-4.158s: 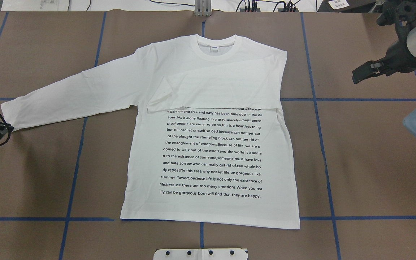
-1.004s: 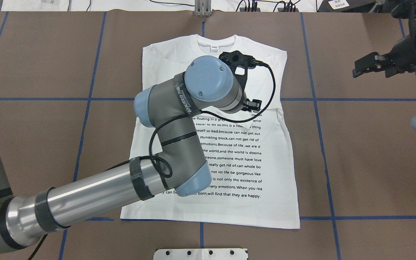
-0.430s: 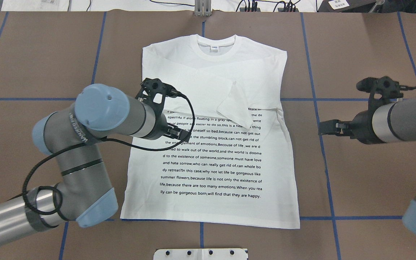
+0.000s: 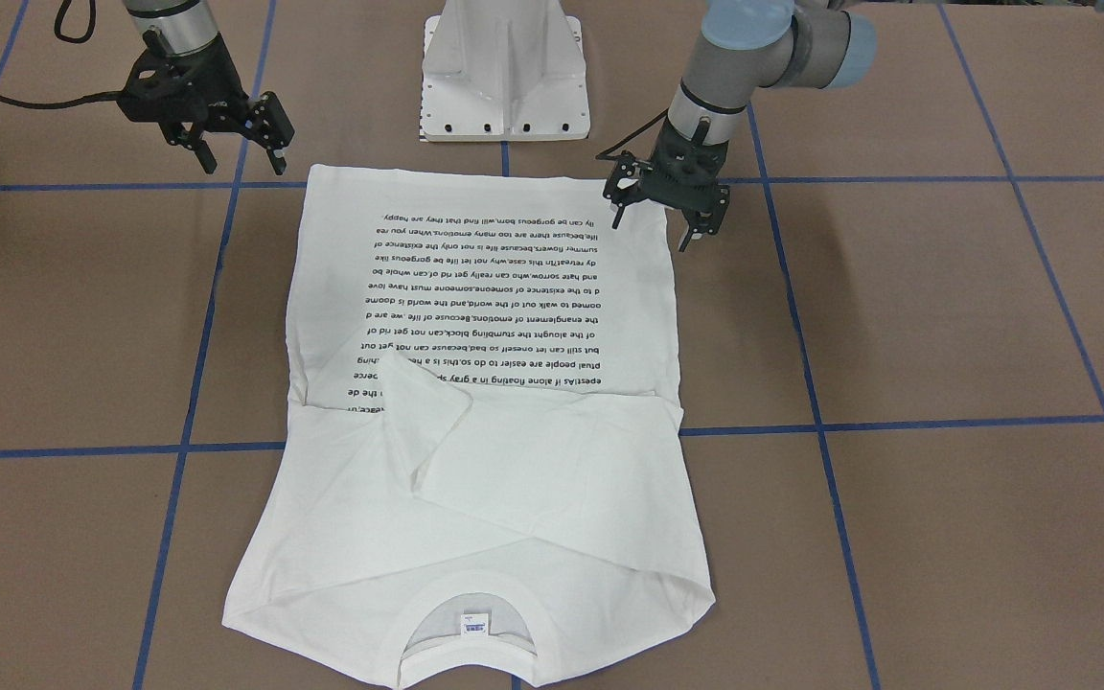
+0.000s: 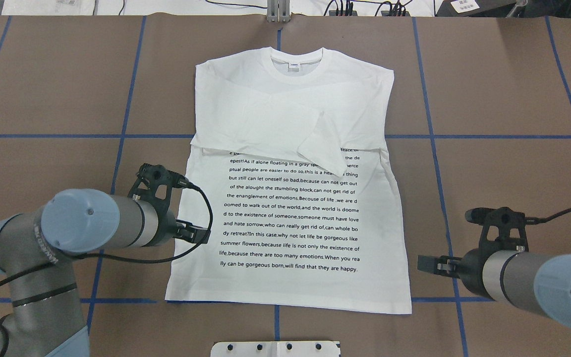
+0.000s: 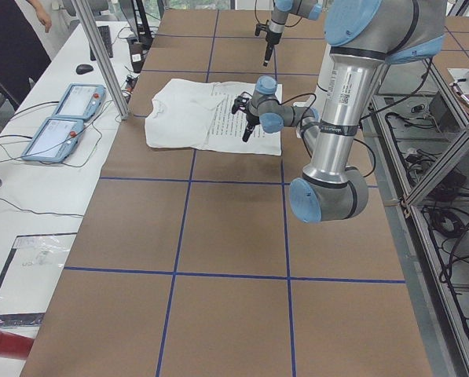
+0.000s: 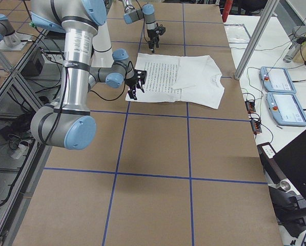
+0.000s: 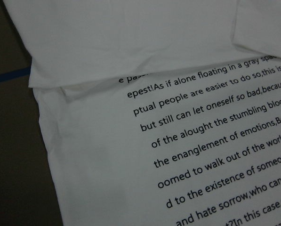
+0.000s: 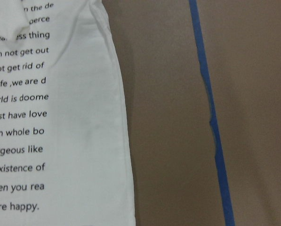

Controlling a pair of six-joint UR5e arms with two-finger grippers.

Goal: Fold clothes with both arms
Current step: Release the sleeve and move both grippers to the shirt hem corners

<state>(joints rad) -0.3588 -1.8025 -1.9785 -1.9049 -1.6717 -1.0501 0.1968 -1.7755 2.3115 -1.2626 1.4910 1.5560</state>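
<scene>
The long-sleeved shirt [image 5: 379, 208] lies flat, printed side up, at the centre of the table [image 5: 513, 188]. In the overhead view its long axis runs 12 to 6 o'clock. The collar [image 5: 296, 53] points to 12 o'clock, away from the robot base, and the hem [image 5: 285, 303] lies at 6 o'clock.

Both sleeves [image 5: 265, 124] are folded across the chest in a horizontal band. One cuff end overlaps the top lines of the black text [image 5: 290, 215].

The fabric is white, matte cotton with soft creases. The collar is a ribbed round band with a small neck label [image 5: 294, 65] inside. The outline is roughly rectangular and flares slightly toward the hem.

The table covering is smooth brown paper, divided into a grid by blue tape lines [image 5: 488, 136].

We find the left gripper [image 4: 649, 237] at the shirt's 8 o'clock, above its side edge near the hem. Its fingers are spread and grasp nothing. The right gripper [image 4: 245, 171] sits at 4 o'clock, just beside the opposite edge over bare paper, also released and empty.
</scene>
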